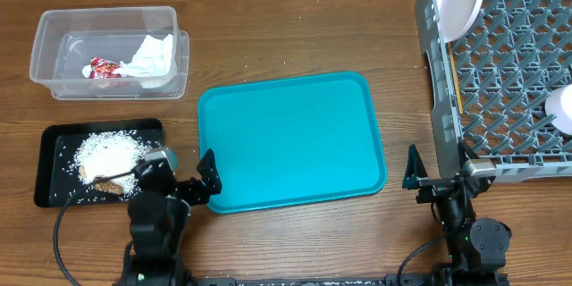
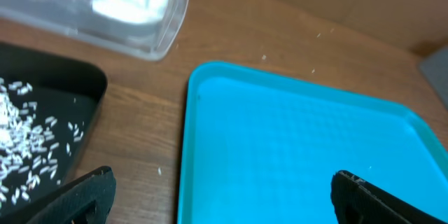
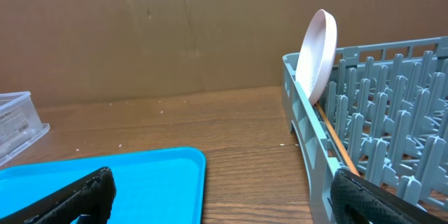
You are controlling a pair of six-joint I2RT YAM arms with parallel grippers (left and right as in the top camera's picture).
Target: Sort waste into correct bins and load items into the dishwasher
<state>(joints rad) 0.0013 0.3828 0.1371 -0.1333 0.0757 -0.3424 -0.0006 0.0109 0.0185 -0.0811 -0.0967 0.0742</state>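
Note:
The clear tub (image 1: 45, 54) at the back left holds the crumpled napkin (image 1: 152, 56) and the red-and-white wrapper (image 1: 101, 68). The black tray (image 1: 54, 143) holds rice grains (image 1: 107, 152) and the brown scrap (image 1: 109, 185). The grey rack (image 1: 509, 54) at the right holds the white plate (image 1: 460, 0) on edge, chopsticks (image 3: 336, 140) along its left wall, and a white dish (image 1: 561, 107) cut off by the frame edge. My left gripper (image 1: 183, 179) is open and empty over the teal tray's left edge (image 2: 220, 203). My right gripper (image 1: 438, 174) is open and empty between teal tray and rack (image 3: 224, 196).
The teal serving tray (image 1: 295, 138) lies in the middle with nothing on it. A few stray rice grains lie on the wood by the black tray (image 2: 70, 91). A cardboard wall stands behind the table.

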